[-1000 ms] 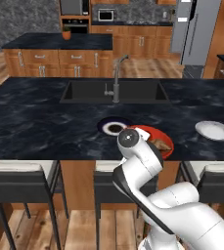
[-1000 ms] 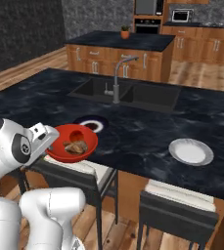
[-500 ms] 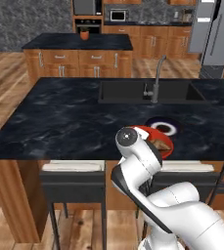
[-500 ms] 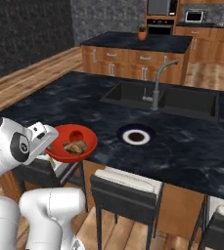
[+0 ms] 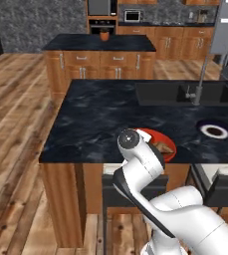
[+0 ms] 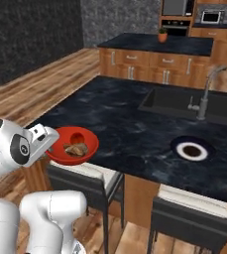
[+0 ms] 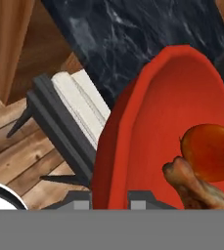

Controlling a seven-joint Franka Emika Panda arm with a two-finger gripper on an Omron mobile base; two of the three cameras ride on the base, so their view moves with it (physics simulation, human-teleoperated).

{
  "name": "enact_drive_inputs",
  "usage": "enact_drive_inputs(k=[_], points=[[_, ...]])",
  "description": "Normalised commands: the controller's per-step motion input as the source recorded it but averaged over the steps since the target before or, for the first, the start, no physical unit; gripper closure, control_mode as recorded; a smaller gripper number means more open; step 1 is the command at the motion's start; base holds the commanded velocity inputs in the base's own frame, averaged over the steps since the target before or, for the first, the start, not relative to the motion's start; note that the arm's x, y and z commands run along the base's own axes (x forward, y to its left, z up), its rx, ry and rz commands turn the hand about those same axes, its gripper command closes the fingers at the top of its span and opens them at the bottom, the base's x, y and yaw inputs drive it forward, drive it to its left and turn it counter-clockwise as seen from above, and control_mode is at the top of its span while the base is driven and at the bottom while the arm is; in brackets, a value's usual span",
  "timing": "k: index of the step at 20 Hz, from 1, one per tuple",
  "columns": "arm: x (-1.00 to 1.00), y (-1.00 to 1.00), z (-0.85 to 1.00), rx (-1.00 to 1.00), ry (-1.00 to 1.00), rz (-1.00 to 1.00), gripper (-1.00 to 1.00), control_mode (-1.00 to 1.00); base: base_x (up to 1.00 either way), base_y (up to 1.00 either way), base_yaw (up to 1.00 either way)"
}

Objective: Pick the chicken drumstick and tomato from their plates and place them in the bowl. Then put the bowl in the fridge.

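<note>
My gripper (image 6: 50, 144) is shut on the near rim of the red bowl (image 6: 73, 146), holding it level at the counter's front edge, above a stool. In the hand view the rim of the bowl (image 7: 143, 132) runs between my gripper's (image 7: 112, 198) fingertips. Inside lie the tan chicken drumstick (image 7: 197, 188) and the red tomato (image 7: 209, 151), touching; the drumstick (image 6: 77, 149) also shows from the right. From the left the bowl (image 5: 152, 136) peeks out behind my arm. The navy-rimmed plate (image 6: 192, 151) (image 5: 214, 131) sits bare on the counter. The grey fridge (image 5: 225, 27) stands far right.
Stools (image 6: 86, 171) (image 7: 79, 105) are tucked under the dark counter (image 6: 115, 114). A sink (image 6: 182, 101) with a faucet (image 6: 204, 96) is set into it. Behind stands a second island (image 5: 100, 52) with an orange pot (image 5: 104, 35), then a wall oven (image 5: 101, 7).
The whole picture has shifted: the base has driven left along the counter, so sink and plate slid right. The bowl stays in my shut gripper with both foods inside.
</note>
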Motion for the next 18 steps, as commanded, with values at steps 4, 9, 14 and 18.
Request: enact_drive_inputs(k=[4, 9, 14, 18], points=[[0.0, 0.0, 0.0, 0.0, 0.0, 0.0, 1.0, 1.0, 0.08, 0.91, 0.0], [0.0, 0.0, 0.0, 0.0, 0.0, 0.0, 1.0, 1.0, 0.09, 0.89, 0.0], [0.0, 0.0, 0.0, 0.0, 0.0, 0.0, 1.0, 1.0, 0.04, 0.89, 0.0], [0.0, 0.0, 0.0, 0.0, 0.0, 0.0, 1.0, 1.0, 0.0, 0.92, 0.0]])
